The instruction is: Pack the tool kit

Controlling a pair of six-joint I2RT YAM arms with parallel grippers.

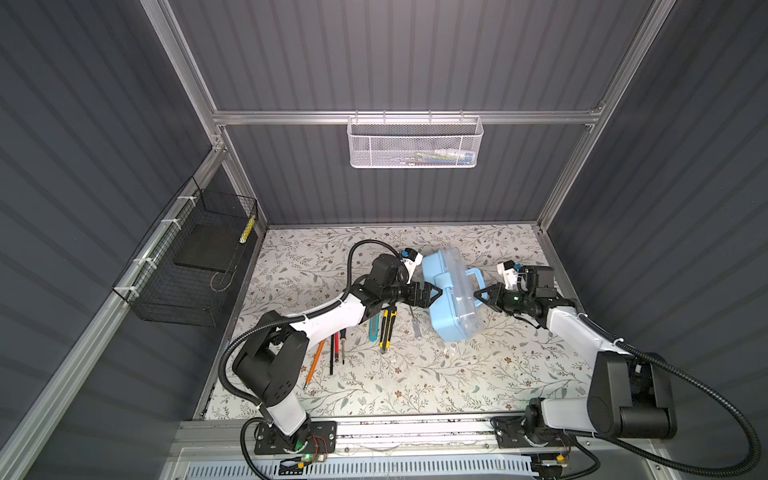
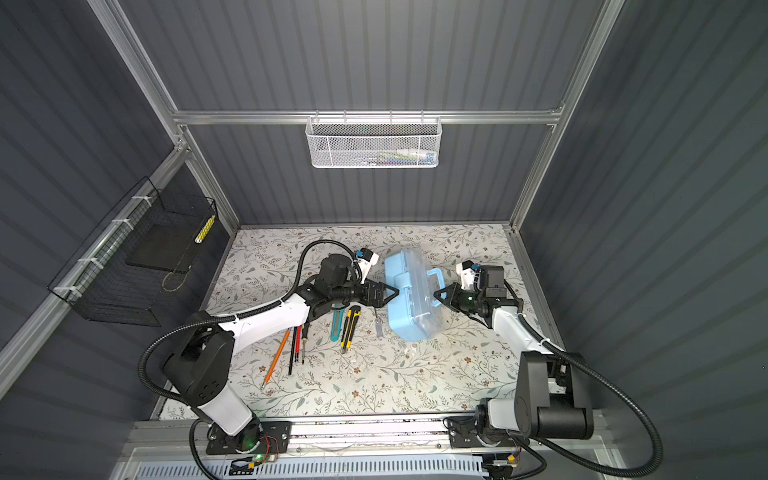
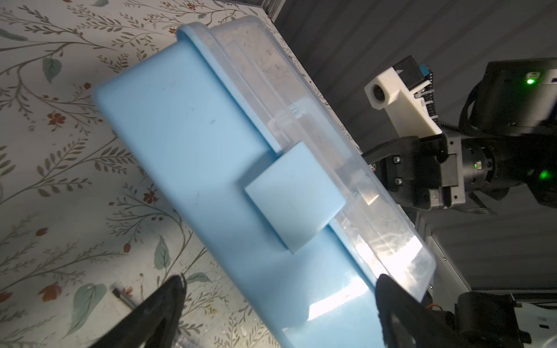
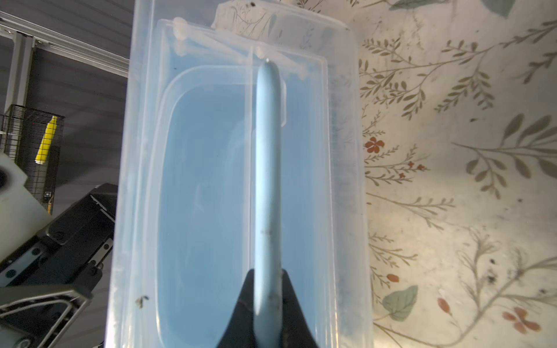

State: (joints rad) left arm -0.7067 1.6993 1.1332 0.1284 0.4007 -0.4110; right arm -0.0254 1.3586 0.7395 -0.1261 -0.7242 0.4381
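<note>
The tool kit box [image 1: 451, 299] [image 2: 409, 307], light blue with a clear lid, is tipped on its side at mid-table, lid facing right. My right gripper [image 1: 482, 296] [image 4: 266, 289] is shut on its blue handle [image 4: 266, 180] [image 1: 474, 277]. On the opposite side, my left gripper [image 1: 436, 291] [image 3: 278, 301] stands open in front of the box's latch side [image 3: 180, 135], holding nothing. Slim tools lie on the mat to the left: an orange pencil [image 1: 316, 361], red and black pens [image 1: 333, 353], a teal cutter [image 1: 374, 326], a yellow-black knife [image 1: 387, 328], a small grey tool [image 1: 415, 326].
A white mesh basket [image 1: 415, 143] hangs on the back wall rail. A black wire basket [image 1: 187, 257] with a yellow item [image 1: 248, 230] hangs on the left wall. Grey walls close in three sides of the flowered mat [image 1: 457, 374].
</note>
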